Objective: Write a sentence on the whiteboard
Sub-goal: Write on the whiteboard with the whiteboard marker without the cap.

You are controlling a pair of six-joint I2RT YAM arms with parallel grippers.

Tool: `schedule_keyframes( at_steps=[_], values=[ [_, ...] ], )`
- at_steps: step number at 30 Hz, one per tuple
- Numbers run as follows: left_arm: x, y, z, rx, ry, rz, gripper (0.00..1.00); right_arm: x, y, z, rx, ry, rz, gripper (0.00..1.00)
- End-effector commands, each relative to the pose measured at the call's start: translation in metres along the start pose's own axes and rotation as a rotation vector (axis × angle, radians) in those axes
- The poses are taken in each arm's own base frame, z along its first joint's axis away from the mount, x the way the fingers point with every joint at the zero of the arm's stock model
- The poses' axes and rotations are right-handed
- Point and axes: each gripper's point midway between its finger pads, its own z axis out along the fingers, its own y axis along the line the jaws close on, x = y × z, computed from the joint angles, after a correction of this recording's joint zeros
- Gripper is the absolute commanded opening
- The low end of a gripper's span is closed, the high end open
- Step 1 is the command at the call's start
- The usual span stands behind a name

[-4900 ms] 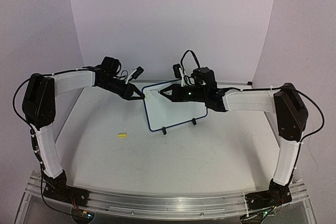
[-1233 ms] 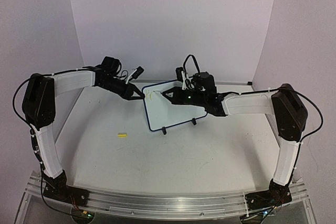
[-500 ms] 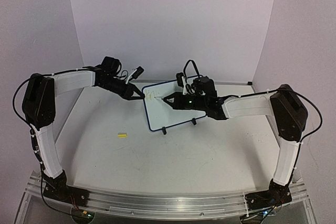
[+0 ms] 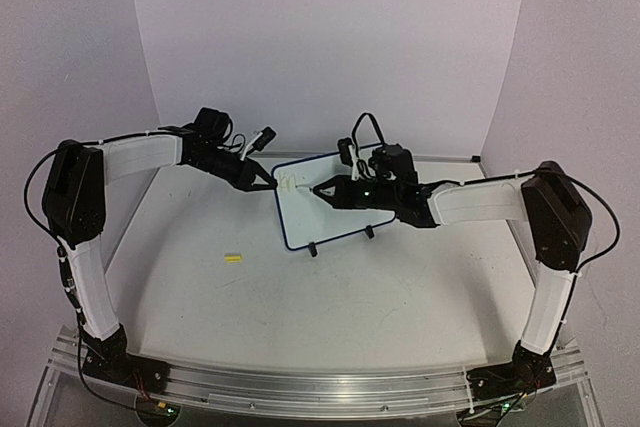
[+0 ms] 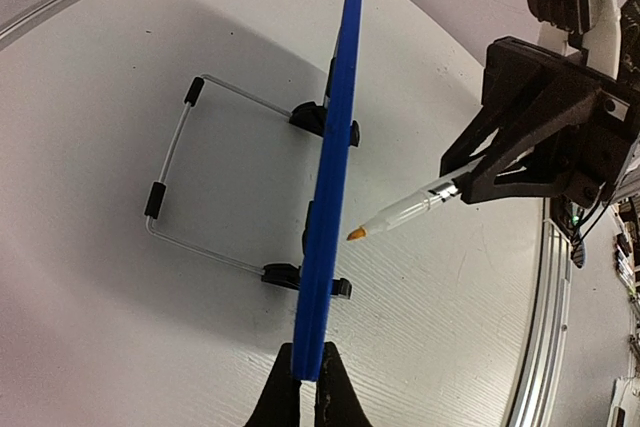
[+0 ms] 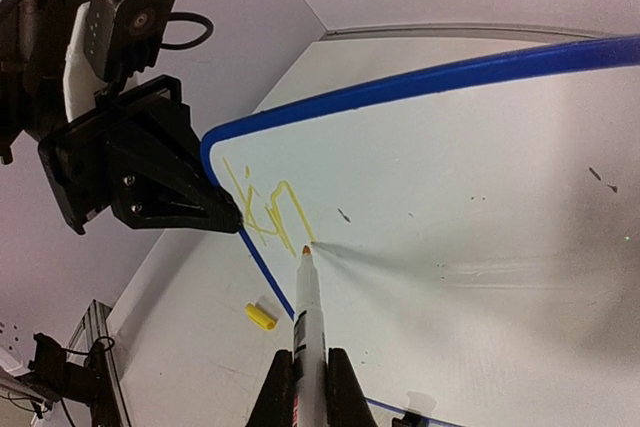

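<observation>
The whiteboard [image 4: 345, 222] stands tilted on its wire stand [image 5: 172, 190] at the table's middle back. My left gripper [image 4: 268, 185] is shut on the board's blue rim [image 5: 335, 147] at the upper left corner, its jaws pinching the edge [image 5: 307, 372]. My right gripper [image 6: 302, 379] is shut on a white marker [image 6: 305, 312]. The marker's orange-yellow tip [image 5: 355, 235] is just off the board face at the end of a stroke. The sentence [image 6: 265, 205] shows only as a few yellow strokes beside the left gripper [image 6: 225, 217]. In the top view the right gripper [image 4: 335, 190] is in front of the board.
A yellow marker cap [image 4: 233, 258] lies on the table left of the board, also visible under the board's edge [image 6: 261, 317]. Two black clip feet [image 5: 322, 118] hold the board's lower rim. Purple walls close the back and sides.
The right gripper has carried the marker across the board's upper left area, and yellow strokes have appeared there. The left gripper has kept its hold on the rim without moving.
</observation>
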Motion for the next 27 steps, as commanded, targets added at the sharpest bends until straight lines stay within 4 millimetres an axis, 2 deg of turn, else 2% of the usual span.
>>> schedule_keyframes(
  at_steps=[1, 5, 9, 27],
  values=[
    [0.002, -0.013, 0.001, -0.001, 0.031, 0.024, 0.0, -0.033, 0.034, -0.028, -0.08, -0.071, -0.049, 0.0],
    [0.003, -0.012, 0.001, -0.002, 0.034, 0.021, 0.0, -0.041, 0.039, -0.038, -0.081, -0.085, -0.065, 0.0],
    [0.003, -0.012, 0.001, -0.003, 0.034, 0.023, 0.0, -0.042, 0.03, -0.04, -0.075, -0.078, -0.06, 0.0],
    [0.005, -0.01, 0.004, -0.003, 0.04, 0.017, 0.0, -0.037, 0.006, -0.01, -0.076, -0.039, -0.039, 0.0]
  ],
)
